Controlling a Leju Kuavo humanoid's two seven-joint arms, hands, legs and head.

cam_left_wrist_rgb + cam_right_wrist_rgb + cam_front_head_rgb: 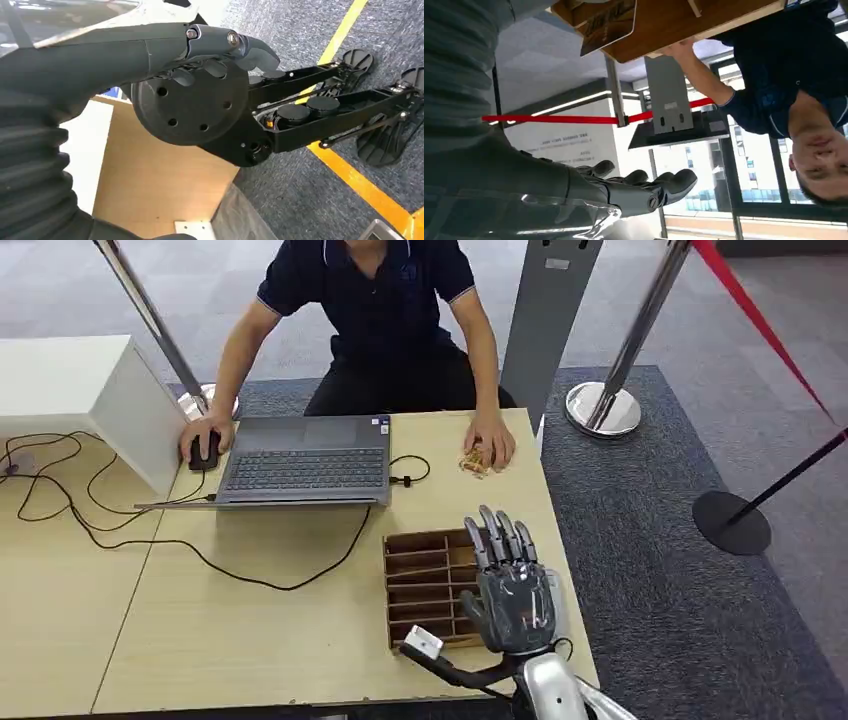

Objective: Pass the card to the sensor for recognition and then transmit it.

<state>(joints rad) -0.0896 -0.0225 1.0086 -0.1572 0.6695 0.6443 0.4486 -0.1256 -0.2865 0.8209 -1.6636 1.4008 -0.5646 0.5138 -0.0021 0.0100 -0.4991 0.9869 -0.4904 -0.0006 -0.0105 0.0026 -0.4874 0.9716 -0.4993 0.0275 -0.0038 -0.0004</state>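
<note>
Grey right robot hand (512, 585): in the head view, raised over the near right corner of the bench (250, 630); fingers straight and slightly spread, nothing in them.
Brown compartment tray (425, 585): lay on the bench just beside and partly behind that robot hand; no card could be made out in its slots in the head view.
Laptop (305, 462): open, at the far side of the bench, well apart from the tray.
Person: sat behind the laptop, one hand on a mouse (203, 452), the person's other hand (492, 445) resting on the bench near its far right corner.
Grey upright panel (550, 320): stood off the bench's far right corner; judged to be the sensor stand.
Left robot hand (215, 50): in the left wrist view, hung beside the bench edge over the carpet; whether its fingers were spread or closed could not be told, and no card was seen in it.
Right wrist view, robot hand: fingers (674, 182) extended and empty, aimed toward the grey panel.
Flat brown rounded-cornered piece (606, 22): stuck out of the compartment tray; possibly the card, not certain.
Step in hand: judged the opening one, the card not yet picked up.
Next move: called for lowering the right robot hand to the tray and pinching a card by its thin edge before carrying it to the panel.
</note>
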